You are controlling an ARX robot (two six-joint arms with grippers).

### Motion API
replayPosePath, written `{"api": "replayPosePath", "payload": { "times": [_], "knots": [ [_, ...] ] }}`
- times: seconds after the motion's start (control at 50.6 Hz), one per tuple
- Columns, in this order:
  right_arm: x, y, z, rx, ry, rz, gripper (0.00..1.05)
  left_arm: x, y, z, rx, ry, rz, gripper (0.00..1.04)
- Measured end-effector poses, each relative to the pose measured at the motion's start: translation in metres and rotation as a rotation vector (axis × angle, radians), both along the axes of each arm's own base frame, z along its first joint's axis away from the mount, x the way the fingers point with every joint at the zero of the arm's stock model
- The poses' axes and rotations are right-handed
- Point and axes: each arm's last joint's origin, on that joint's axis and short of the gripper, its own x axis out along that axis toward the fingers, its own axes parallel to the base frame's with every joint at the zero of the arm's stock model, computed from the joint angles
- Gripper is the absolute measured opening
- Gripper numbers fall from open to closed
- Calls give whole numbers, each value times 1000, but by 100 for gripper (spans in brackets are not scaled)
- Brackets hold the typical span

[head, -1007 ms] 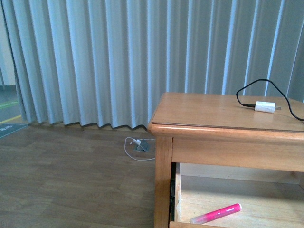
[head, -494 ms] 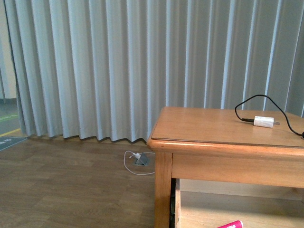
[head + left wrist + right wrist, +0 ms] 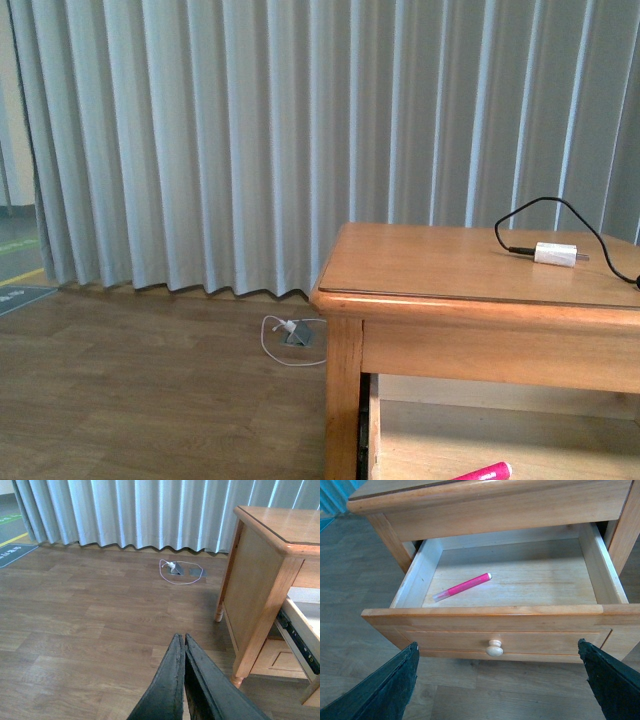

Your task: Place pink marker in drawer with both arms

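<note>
The pink marker (image 3: 462, 587) lies flat on the light floor of the open drawer (image 3: 495, 611), toward its left side; only its tip (image 3: 485, 471) shows at the bottom edge of the front view. The drawer stands pulled out, its round pale knob (image 3: 494, 648) facing my right gripper (image 3: 497, 652), which is open wide and empty a little in front of the knob. My left gripper (image 3: 184, 638) is shut on nothing, over the wooden floor to the left of the cabinet (image 3: 260, 580). Neither arm shows in the front view.
A white charger plug (image 3: 557, 254) with a black cable lies on the cabinet top (image 3: 430, 260). A floor socket with a white cable (image 3: 293, 332) sits by the grey curtain (image 3: 250, 140). The drawer's slide rail (image 3: 297, 637) sticks out beside the cabinet leg.
The front view has tilted up: the drawer and marker have slid down to the bottom edge, so only the marker's tip shows now. Little has changed in the last half second.
</note>
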Motion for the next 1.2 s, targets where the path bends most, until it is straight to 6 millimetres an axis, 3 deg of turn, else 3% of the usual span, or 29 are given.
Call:
{"api": "replayPosePath", "payload": {
  "times": [0.652, 0.711, 0.849, 1.047, 1.205],
  "knots": [
    [0, 0, 0, 0, 0, 0, 96, -15, 0, -16, -1, -16, 0, 5],
    [0, 0, 0, -6, -3, -4, 96, -15, 0, -16, -1, -16, 0, 15],
    [2, 0, 2, -206, -117, -91, 96, -15, 0, -16, -1, -16, 0, 39],
    [12, 2, -21, -256, 129, 54, 96, -15, 0, -16, -1, -16, 0, 72],
    [29, -1, -35, -267, 228, 96, 96, -15, 0, -16, -1, -17, 0, 99]
  ]
}}
